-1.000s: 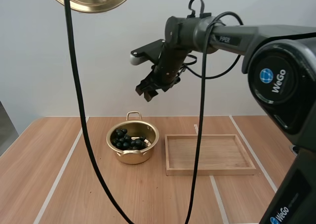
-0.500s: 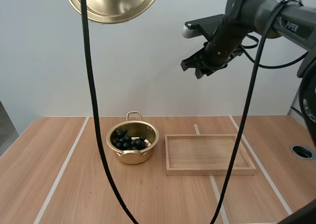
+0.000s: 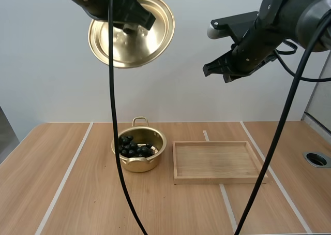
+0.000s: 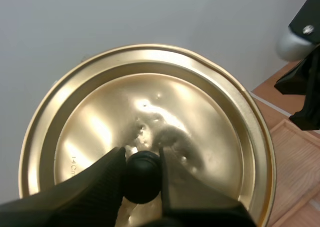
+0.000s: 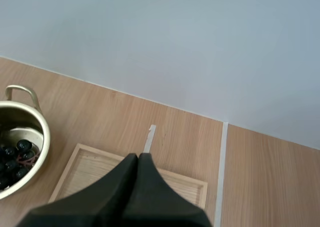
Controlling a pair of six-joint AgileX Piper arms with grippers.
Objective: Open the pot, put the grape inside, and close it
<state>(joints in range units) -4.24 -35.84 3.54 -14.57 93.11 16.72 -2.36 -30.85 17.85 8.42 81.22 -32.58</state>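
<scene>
Lid (image 3: pixel 140 44) hangs pinched in left tool (image 4: pixel 142 161); pot (image 3: pixel 136 165) below holds grapes (image 3: pixel 134 148).

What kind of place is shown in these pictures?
Likely a robot test bench rather than a kitchen: a wooden table with taped lines, carrying a pot of grapes and a tray, while the left gripper holds the lid.
</scene>
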